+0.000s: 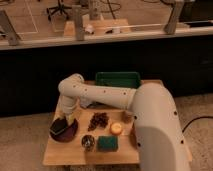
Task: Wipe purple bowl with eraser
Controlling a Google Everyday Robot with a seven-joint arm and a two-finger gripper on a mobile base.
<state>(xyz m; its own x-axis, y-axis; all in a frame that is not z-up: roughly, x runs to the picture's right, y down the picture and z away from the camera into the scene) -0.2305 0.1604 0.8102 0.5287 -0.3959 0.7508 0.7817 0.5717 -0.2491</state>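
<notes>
Reaching down from its white arm (100,95), the gripper (64,120) is hanging right over the purple bowl (63,132), which is sitting near the left edge of the wooden table (60,152). A dark block, the eraser (59,125), is at the bowl, right by the gripper; whether the gripper is clamped on the eraser cannot be told. To the right of the bowl a cluster of dark grapes (99,120) is resting on the table, and further right a small yellow-orange round thing (116,128). In front and to the right of the bowl a shiny metal cup (88,143) is standing, with a green sponge (107,143) just beside it. Well behind the bowl, a green tray (118,79) is sitting at the far edge.
</notes>
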